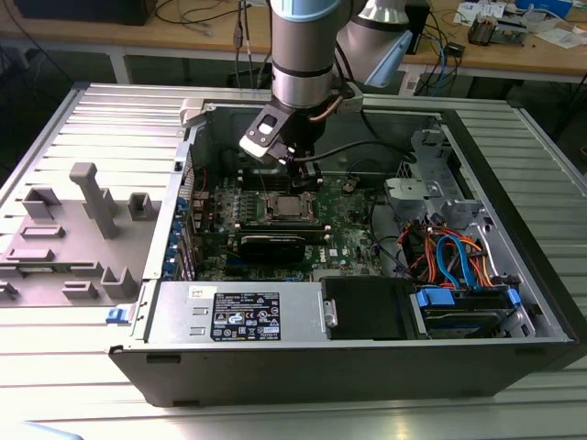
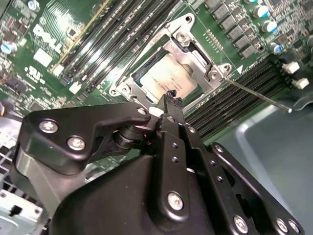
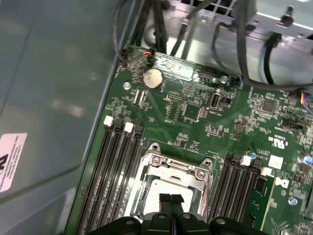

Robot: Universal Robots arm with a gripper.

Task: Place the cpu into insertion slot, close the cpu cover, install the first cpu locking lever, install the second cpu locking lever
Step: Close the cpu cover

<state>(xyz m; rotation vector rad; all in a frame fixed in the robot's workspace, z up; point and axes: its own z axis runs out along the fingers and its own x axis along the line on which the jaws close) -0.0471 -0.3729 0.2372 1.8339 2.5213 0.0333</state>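
Note:
The cpu [image 2: 168, 78] lies flat in the insertion slot [image 3: 145, 198] on the green board, its silver top showing through the window of the cpu cover [image 2: 198, 61], which lies down over it. In the exterior view the cpu [image 1: 289, 209] sits mid-board. My gripper [image 3: 171, 199] hangs just above the cpu's edge, shut with nothing between its fingertips; its tip [image 2: 171, 96] also shows in the second wrist view and under the arm [image 1: 303, 176]. One thin locking lever [image 2: 257, 97] sticks out sideways from the socket corner over the memory slots.
Long black memory slots [image 3: 115, 166] flank the socket on both sides. A black card [image 1: 271, 243] lies in front of the socket, with the power supply [image 1: 238, 313] and cabled drive bays [image 1: 459, 261] along the case front. A grey fixture tray [image 1: 73, 229] stands on the exterior view's left.

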